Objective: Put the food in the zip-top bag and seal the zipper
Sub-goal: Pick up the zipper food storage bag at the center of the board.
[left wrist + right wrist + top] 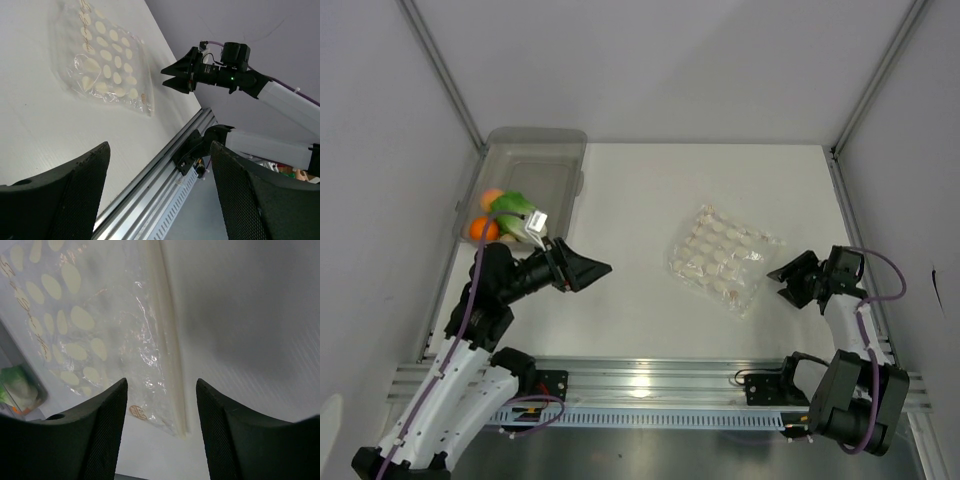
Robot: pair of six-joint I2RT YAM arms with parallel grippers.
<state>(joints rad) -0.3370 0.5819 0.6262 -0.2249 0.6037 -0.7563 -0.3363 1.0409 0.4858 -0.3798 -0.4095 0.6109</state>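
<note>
- The zip-top bag (725,258) lay flat on the white table (640,190), a bit to the right of the middle. It was clear and crinkly, with rows of pale oval spots on it.
- Nothing could be seen inside the bag.
- In the right wrist view, a pale zipper strip (167,340) ran along the edge of the bag (100,340) that was closest to the right gripper (161,385).
- The food sat in a see-through grey bin (535,160) at the far left of the table, well apart from the bag.
- In the near end of the bin were a green lettuce (510,205) and two orange fruits (484,229). The fruits were touching the lettuce.
- The left gripper (590,268) was just beside the near corner of the bin and pointed across the table at the bag. Its jaws were spread wide and held nothing.
- The right gripper (783,275) was near the right side of the bag but not touching it. Its jaws were spread apart too and held nothing.
- The left wrist view showed the bag (107,65) on the table, with the right gripper (172,75) close by it.
- A silver metal rail (650,380) ran along the near edge of the table.
</note>
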